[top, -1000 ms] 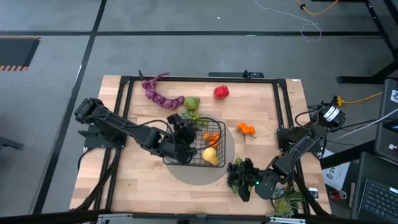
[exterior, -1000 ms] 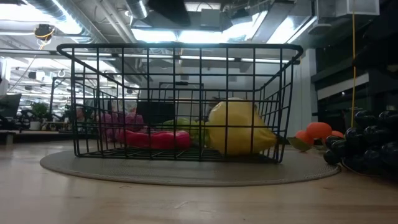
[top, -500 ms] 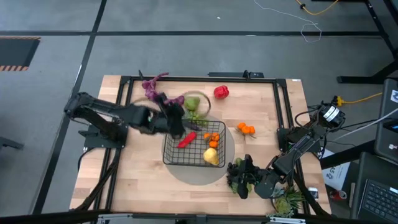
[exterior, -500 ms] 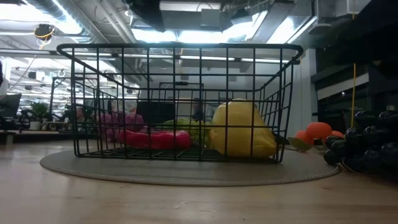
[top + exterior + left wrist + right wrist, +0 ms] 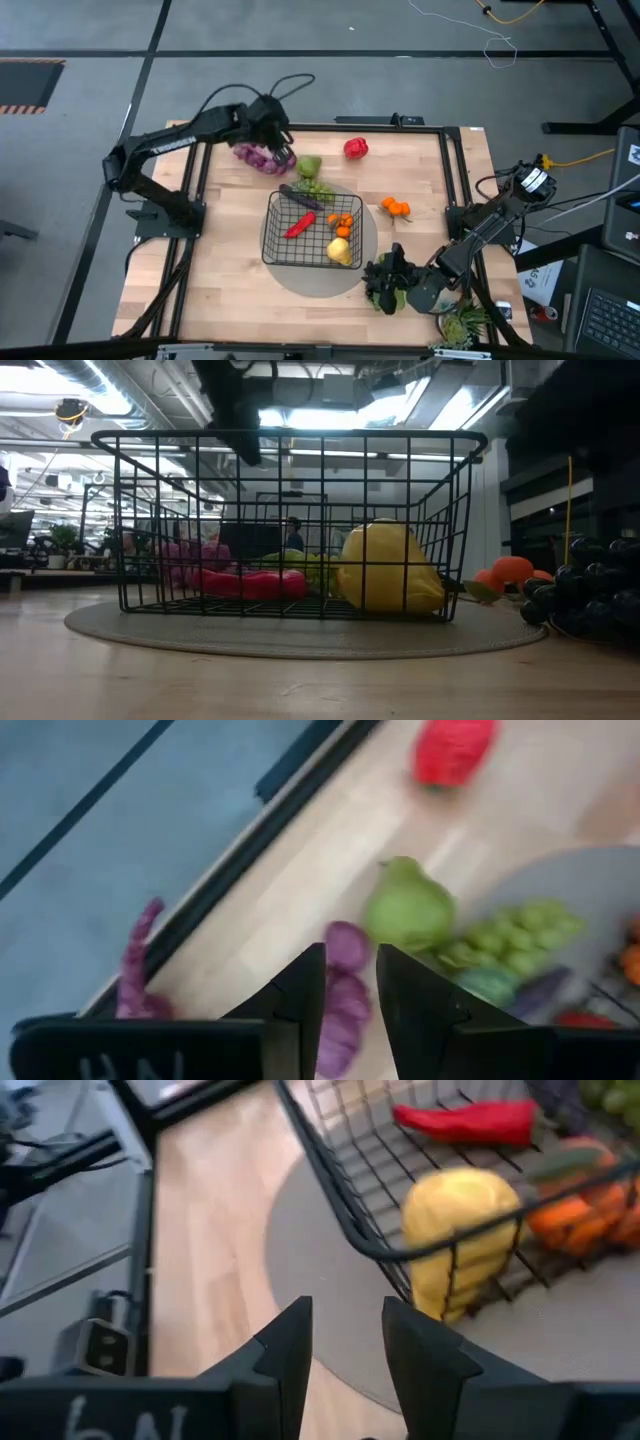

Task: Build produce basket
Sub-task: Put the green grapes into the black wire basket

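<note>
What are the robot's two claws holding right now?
Nothing. The left gripper hangs open above the purple string at the table's far edge, with only air between its fingers. The right gripper waits open and empty near the basket.

1. 1 small black wire-grid basket [image 5: 309, 232] on 1 flat grey round mat [image 5: 312, 280].
2. 1 red toy chili [image 5: 299, 224], 1 yellow toy pear [image 5: 339, 251].
3. 1 red toy pepper [image 5: 355, 149], 1 green toy pear [image 5: 309, 166].
4. 1 purple beaded string [image 5: 260, 157], 1 dark toy grape bunch [image 5: 385, 283].
5. 2 dark robot arms.
</note>
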Robot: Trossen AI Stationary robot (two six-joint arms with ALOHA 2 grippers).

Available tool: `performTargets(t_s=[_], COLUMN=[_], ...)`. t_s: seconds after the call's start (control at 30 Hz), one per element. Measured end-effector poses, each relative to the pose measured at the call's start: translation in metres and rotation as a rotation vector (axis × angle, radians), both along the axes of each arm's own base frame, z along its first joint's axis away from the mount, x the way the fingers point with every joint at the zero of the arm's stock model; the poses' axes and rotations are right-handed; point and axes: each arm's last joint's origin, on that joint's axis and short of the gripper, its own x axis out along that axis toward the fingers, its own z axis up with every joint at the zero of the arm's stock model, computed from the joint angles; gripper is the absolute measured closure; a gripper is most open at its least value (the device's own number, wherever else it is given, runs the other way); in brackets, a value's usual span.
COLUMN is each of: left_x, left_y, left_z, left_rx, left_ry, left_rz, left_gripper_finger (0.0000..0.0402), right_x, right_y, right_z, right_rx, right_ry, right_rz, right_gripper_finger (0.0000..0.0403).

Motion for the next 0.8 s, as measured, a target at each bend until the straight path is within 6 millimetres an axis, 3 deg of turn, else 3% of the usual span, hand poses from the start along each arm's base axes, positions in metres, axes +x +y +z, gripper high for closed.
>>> performTargets(t_s=[0.27,0.5,0.8], left_x=[0.005,0.021,0.029], left_y=[0.031,0.040,0.045], left_z=[-0.011,-0.034,-0.044], left_rx=[-0.002,-0.155,-0.131], left_ry=[-0.031,-0.048,-0.016], left_rz=[0.048,-0.066,-0.097], left_gripper_finger=[0.0312,0.0316,0.0317], right_x=[-0.016,-0.031,-0.047], right_y=[-0.014,-0.031,-0.041], right_z=[0.053,0.084,0.102], right_rx=[-0.304,-0.443,-0.499], right_ry=[-0.131,-0.227,-0.285], right_rz=[0.146,0.002,-0.203], right_gripper_finger=[0.0277,0.0277,0.0277])
